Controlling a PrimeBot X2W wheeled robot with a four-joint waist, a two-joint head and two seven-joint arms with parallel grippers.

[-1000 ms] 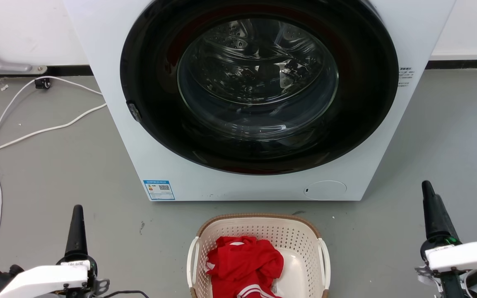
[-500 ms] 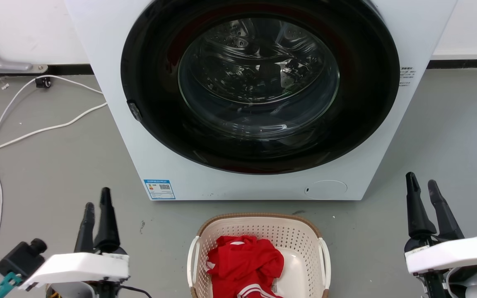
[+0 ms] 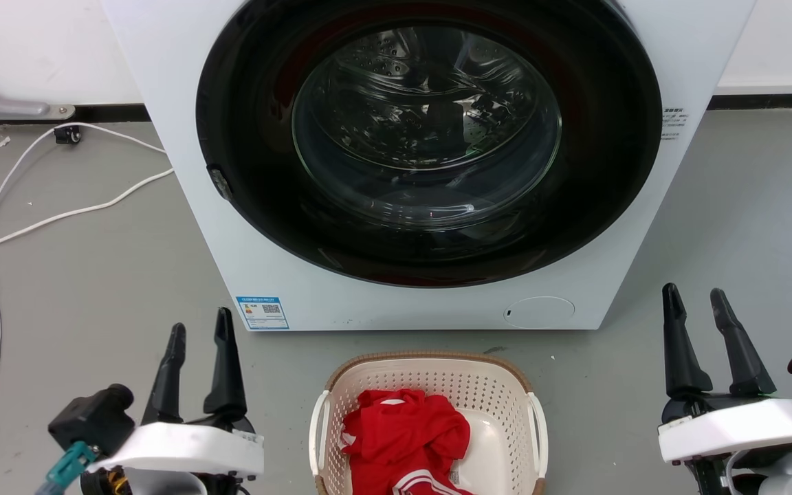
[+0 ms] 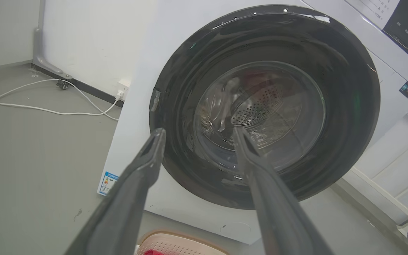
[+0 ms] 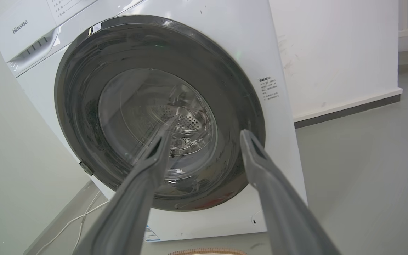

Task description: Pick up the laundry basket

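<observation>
Reads bright, diffuse and even, with barely any shadow on the grey floor (image 3: 93, 289). Glints softly off the washer door glass (image 3: 430, 130). Blurs the near left gripper fingers (image 4: 126, 202); bows lines toward wrist-view edges.

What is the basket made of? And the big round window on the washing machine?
The laundry basket looks like cream moulded plastic: smooth, matte walls punched with even rows of holes. Its brown rim looks woven, probably plastic too. The washer's door window seems clear glass: glossy reflections, drum visible through it.
</observation>
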